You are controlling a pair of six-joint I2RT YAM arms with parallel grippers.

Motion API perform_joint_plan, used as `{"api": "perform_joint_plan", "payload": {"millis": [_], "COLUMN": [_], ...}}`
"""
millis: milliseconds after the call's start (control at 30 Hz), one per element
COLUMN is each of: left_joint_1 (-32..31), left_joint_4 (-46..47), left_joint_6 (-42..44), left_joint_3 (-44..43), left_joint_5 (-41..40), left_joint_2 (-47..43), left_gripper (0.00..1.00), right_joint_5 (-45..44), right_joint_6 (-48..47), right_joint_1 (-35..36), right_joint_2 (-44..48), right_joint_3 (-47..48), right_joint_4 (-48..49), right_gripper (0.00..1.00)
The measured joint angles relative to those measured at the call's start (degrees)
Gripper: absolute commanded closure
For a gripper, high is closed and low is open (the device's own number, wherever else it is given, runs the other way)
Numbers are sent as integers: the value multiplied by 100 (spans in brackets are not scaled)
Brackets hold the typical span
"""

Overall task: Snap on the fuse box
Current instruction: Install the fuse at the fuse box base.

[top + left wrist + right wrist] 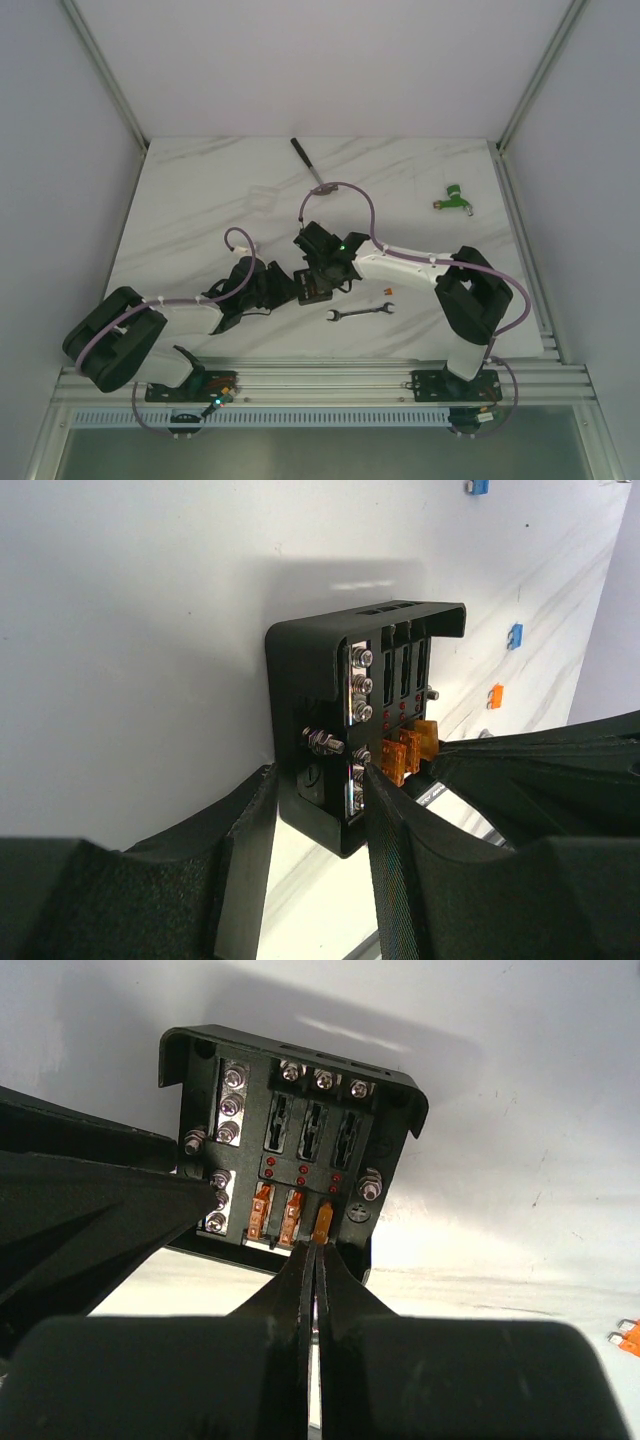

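The fuse box (290,1140) is a small black square box, open side toward the right wrist camera, with three orange fuses in its lower row and screw terminals on the left. It lies at the table's middle (312,292). My left gripper (320,810) is shut on the box's near corner, one finger on each side. Its fingers (120,1210) also show at the left of the right wrist view. My right gripper (318,1248) is shut, and its tips touch the lower end of the rightmost orange fuse (322,1222). From above, the right gripper (320,268) hides most of the box.
A wrench (360,313) and a loose orange fuse (387,292) lie right of the box. A green tool (455,197) sits far right, a dark-handled tool (305,160) at the back and a clear lid (262,197) behind the left arm. Loose blue (515,635) and orange fuses (494,695) lie beyond.
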State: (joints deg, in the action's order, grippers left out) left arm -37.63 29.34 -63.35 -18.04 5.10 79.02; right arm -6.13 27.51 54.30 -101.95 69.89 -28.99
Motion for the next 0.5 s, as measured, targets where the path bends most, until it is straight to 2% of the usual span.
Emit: {"api": "perform_joint_plan", "payload": {"millis": [500], "left_joint_1": [-4], "left_joint_4": [20], "left_joint_6": [-15], "left_joint_3": [0], "left_joint_5": [-2], "left_joint_2": [26], "left_gripper": [52], "right_joint_5": [13], "right_joint_6": [-57], "right_joint_1": [-20], "right_joint_2": [-179], "right_joint_3": [46], "right_joint_4": [-79], "right_gripper": [100]}}
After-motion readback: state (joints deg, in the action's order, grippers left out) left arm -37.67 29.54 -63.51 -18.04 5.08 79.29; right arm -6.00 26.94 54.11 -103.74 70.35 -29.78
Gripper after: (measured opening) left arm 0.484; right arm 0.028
